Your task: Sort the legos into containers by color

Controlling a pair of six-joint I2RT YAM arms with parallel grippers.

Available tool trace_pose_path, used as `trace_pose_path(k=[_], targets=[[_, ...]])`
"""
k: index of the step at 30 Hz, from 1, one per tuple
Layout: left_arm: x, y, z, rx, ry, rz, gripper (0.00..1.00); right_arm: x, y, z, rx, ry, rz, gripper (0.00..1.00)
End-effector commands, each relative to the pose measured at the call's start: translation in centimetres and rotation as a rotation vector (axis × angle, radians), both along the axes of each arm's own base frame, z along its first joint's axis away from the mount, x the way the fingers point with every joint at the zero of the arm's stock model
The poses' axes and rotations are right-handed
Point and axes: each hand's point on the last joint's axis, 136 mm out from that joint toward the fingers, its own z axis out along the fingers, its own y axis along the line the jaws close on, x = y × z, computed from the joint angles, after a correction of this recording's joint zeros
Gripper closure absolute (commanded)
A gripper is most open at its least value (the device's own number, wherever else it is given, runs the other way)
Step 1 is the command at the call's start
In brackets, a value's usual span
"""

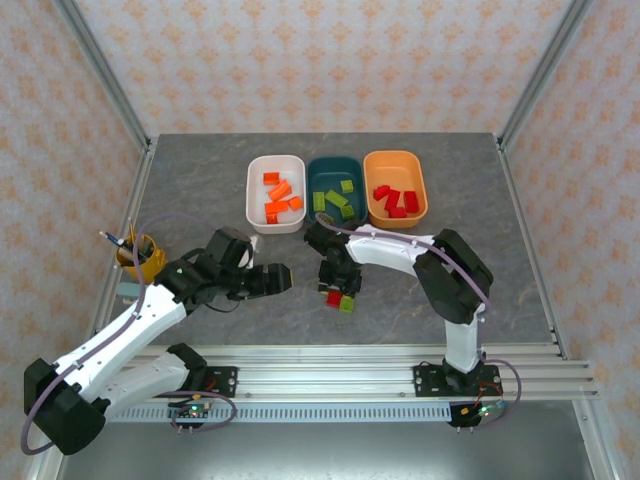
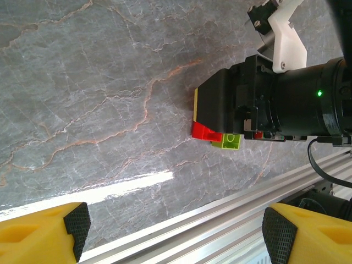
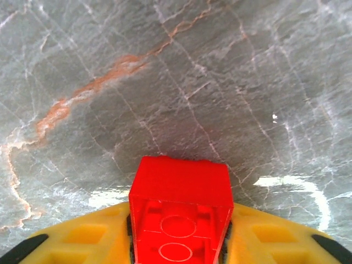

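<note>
My right gripper (image 3: 180, 239) is shut on a red lego (image 3: 180, 203), its yellow fingers (image 3: 82, 242) pressed against both sides of the brick, just over the grey table. From above, that red lego (image 1: 333, 297) sits under the right gripper (image 1: 336, 288), with a yellow-green lego (image 1: 347, 304) touching it on the right. The left wrist view has both bricks, red (image 2: 206, 132) and yellow-green (image 2: 231, 141). My left gripper (image 1: 283, 278) hovers open and holds nothing, left of them. The white bin (image 1: 254, 185) holds orange legos, the teal bin (image 1: 312, 180) yellow-green ones, the orange bin (image 1: 421, 190) red ones.
A yellow pen cup (image 1: 140, 256) stands at the left edge beside my left arm. An aluminium rail (image 1: 320, 362) runs along the near edge of the table. Frame posts and patterned walls close in the back and sides.
</note>
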Motion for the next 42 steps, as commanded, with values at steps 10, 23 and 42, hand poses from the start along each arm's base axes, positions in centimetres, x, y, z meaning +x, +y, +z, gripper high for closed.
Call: trace_pose_path(k=[10, 23, 42], targets=[[0.8, -1.0, 1.7, -0.049, -0.059, 0.004, 0.16, 3.1, -0.6, 3.2, -0.070, -0.154, 0.035, 0.70], [9.0, -3.3, 9.3, -0.038, -0.249, 0.112, 0.16, 15.4, -8.9, 13.9, -0.052, -0.464, -0.130, 0.72], [20.8, -7.6, 11.6, 0.063, -0.370, 0.196, 0.16, 34.2, -15.8, 8.8, 0.126, -0.529, -0.531, 0.72]])
